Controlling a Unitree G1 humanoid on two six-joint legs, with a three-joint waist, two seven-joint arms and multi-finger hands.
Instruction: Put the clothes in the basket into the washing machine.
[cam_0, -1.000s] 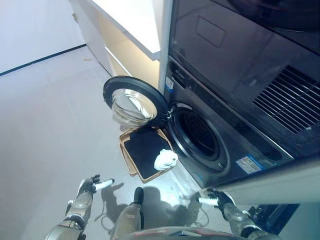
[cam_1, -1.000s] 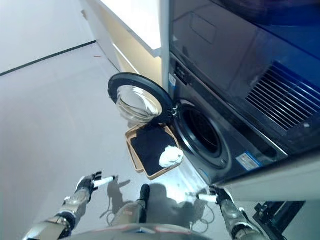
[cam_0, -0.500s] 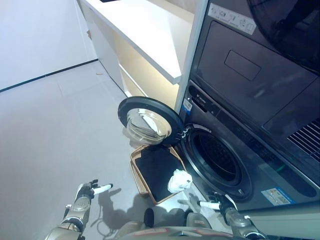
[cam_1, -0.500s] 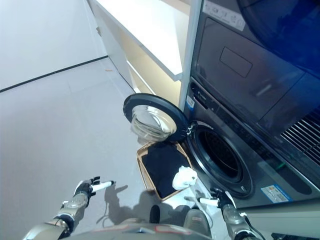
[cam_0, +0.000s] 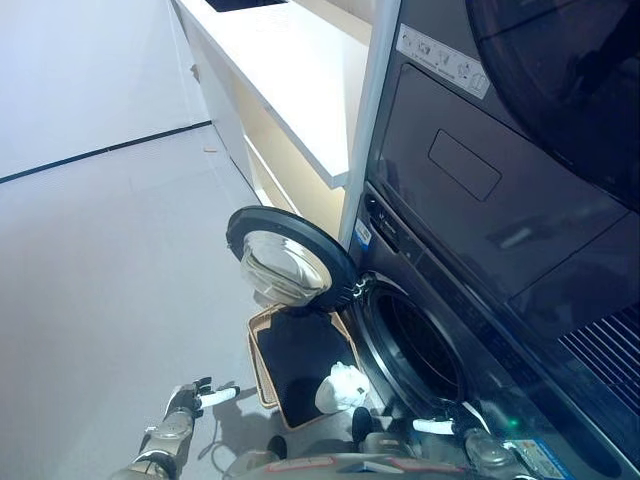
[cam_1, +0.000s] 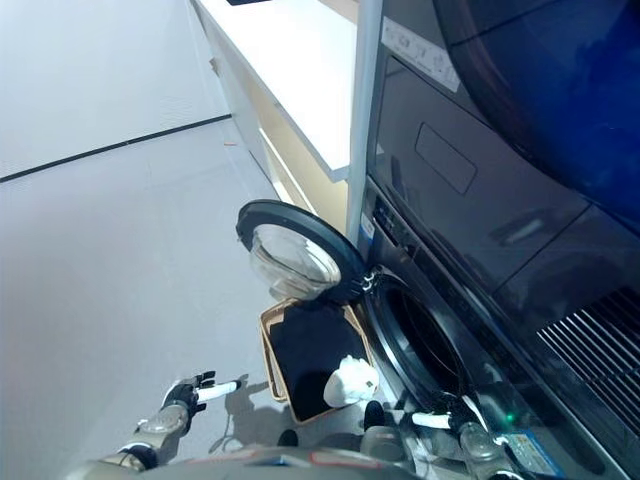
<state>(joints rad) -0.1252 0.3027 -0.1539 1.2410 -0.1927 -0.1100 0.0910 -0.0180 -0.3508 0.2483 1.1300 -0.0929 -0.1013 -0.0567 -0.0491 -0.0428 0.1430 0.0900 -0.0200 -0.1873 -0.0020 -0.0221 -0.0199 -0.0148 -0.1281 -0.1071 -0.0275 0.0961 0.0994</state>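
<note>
We see the basket (cam_0: 262, 352) of clothes (cam_0: 300, 352) before the washing machine (cam_0: 440, 300); left hand (cam_0: 190, 400) and right hand (cam_0: 455, 428) seemingly spread, empty.

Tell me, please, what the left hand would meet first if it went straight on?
Probably the basket: the left hand points its white tip toward that near rim, with bare floor between. Depth is unclear.

No text can be read in these views. A pale label strip (cam_0: 444, 63) sits on the upper machine above the washing machine (cam_0: 430, 330), and a small sticker (cam_0: 361, 234) sits at the left edge of its front panel, but the print on both is too small to make out.
</note>
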